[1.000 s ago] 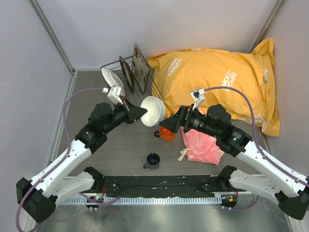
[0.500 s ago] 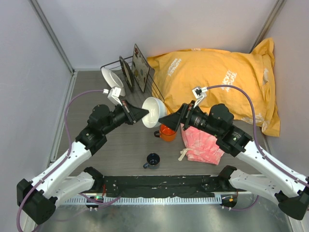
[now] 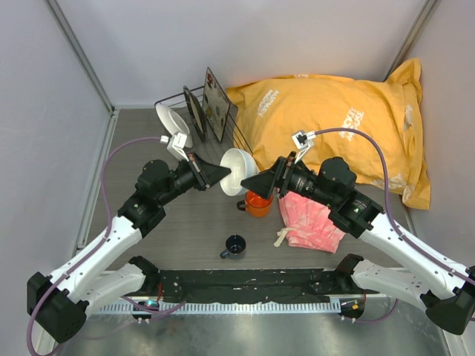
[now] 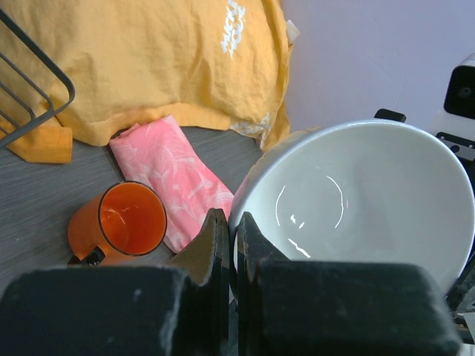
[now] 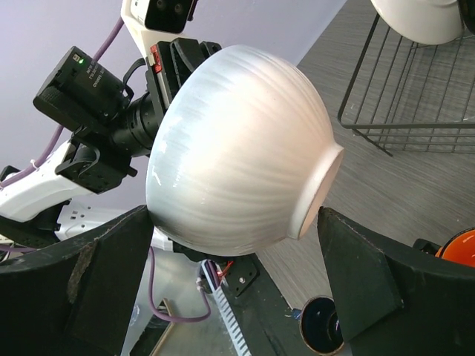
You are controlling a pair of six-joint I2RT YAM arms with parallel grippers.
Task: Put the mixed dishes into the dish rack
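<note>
1. The left gripper (image 4: 232, 231) was clamped on the rim of the white bowl (image 4: 356, 200), one finger inside the rim and one outside.
2. The bowl was held off the table (image 3: 185, 222), turned on its side. Its mouth faced the left arm and its foot faced the right arm.
3. From above, the bowl hung between the two grippers, near the front right corner of the dish rack (image 3: 240, 135) and just above the orange mug (image 3: 257, 202).
4. The right gripper (image 3: 256, 183) had its jaws spread wide. Its wrist view showed one finger on each side of the bowl's outer wall. Contact with the bowl could not be confirmed.
5. The dish rack stood at the back left of the table, against the yellow bag (image 3: 334, 119). Three items stood on edge in it: the white plate (image 3: 172, 122) at the left end, the brown-centred dark-rimmed plate (image 3: 194, 113) in the middle and the square dark tray (image 3: 217, 104) at the right.
6. The orange mug stood upright on the table, just left of the pink cloth (image 3: 312, 222).
7. The small dark-blue cup (image 3: 235, 245) stood upright on the table, nearer the arm bases and apart from the mug.
</note>
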